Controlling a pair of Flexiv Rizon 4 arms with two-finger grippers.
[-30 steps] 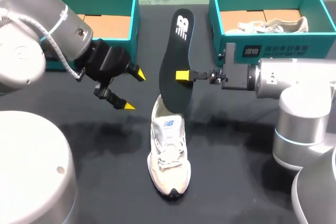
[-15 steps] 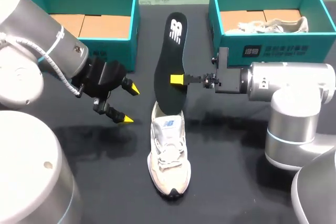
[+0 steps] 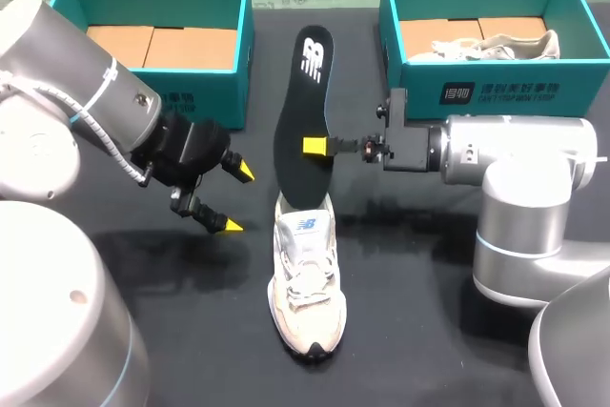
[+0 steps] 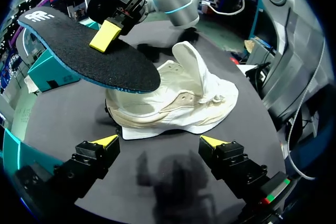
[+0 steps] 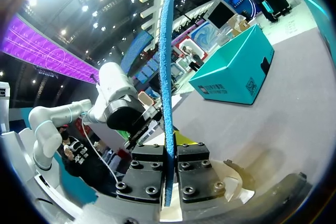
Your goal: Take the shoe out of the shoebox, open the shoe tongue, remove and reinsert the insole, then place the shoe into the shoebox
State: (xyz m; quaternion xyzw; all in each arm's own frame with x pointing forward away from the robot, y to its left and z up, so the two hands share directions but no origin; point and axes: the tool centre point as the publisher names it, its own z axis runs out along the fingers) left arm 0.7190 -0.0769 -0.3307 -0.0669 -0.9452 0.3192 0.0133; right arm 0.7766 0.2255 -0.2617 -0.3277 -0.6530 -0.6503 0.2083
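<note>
Looks like the insole step, either the end of the pull-out or the start of the push back in; cannot tell which. Keep the right gripper clamped on the insole at mid-length, one yellow tip on each face, and hold its long edge in line with the shoe. To refit, tip the lower end into the collar, aim toward 6 o'clock along the shoe's length, and feed under the raised tongue rather than onto it. Bring in the left gripper, spread wide and holding nothing, to steady the shoe's side or pin the tongue back, since likely to slide or roll on the smooth dark table under a one-sided push. Avoid bending the insole hard; probably prone to buckling at the clamp. From above: shoe in mid-table, toe at 6 o'clock, heel at 12; insole rising from over the heel toward 12 o'clock, between the left shoebox and the right shoebox, lower end over or just touching the collar, contact unclear. From the right claw, shoe at 6 o'clock, near but apart. From the left claw, heel at 3 o'clock, near, not touching; through the left wrist camera, shoe straight ahead of the open fingers, seen side-on, insole above it.
</note>
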